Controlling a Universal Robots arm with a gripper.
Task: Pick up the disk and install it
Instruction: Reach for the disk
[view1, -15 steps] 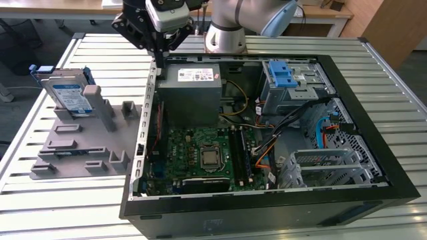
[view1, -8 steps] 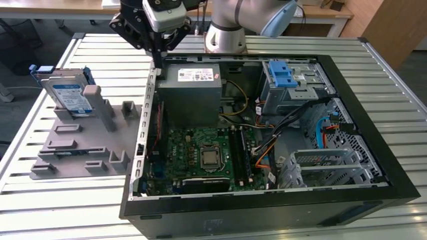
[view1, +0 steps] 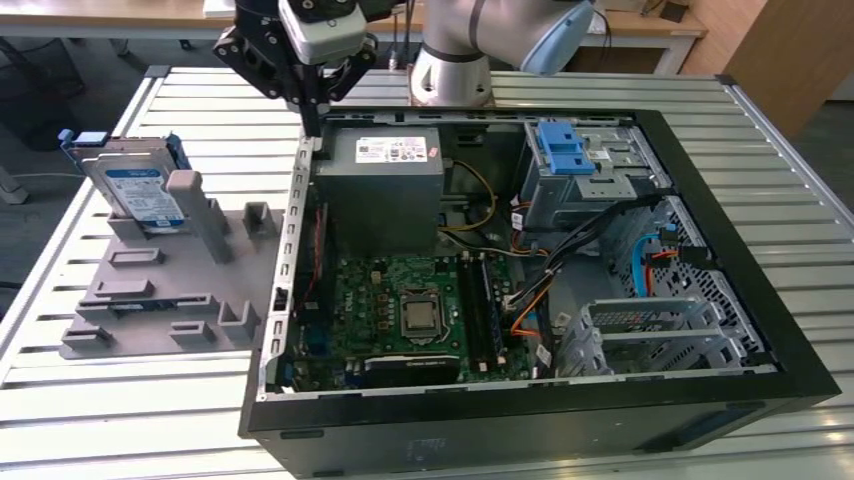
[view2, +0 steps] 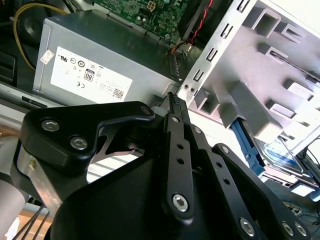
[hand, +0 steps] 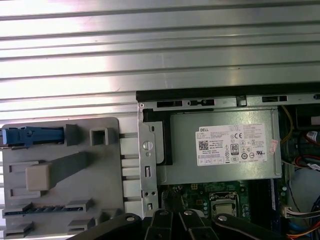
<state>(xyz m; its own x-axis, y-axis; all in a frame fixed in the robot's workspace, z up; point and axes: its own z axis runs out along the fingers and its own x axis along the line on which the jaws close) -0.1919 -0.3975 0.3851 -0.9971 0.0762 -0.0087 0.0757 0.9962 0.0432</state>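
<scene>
The disk (view1: 138, 192), silver with a blue-and-white label and a blue bracket, stands upright in the grey holder block (view1: 160, 300) at the exterior view's left. In the first wrist view the disk (hand: 31, 135) shows edge-on as a blue strip, and in the second wrist view the disk (view2: 286, 152) sits beyond the block's ribs. My gripper (view1: 312, 124) hangs shut and empty over the computer case's rear left corner, to the right of the disk. Its fingertips (view2: 173, 98) meet just above the case wall, next to the power supply (view2: 95, 70).
The open computer case (view1: 747, 330) fills the table's middle, with the motherboard (view1: 414, 310) and cables inside. A grey drive bay with a blue latch (view1: 571, 150) sits at its far right corner. The arm's base (view1: 451, 70) stands behind the case on the slatted metal table (view1: 120, 420).
</scene>
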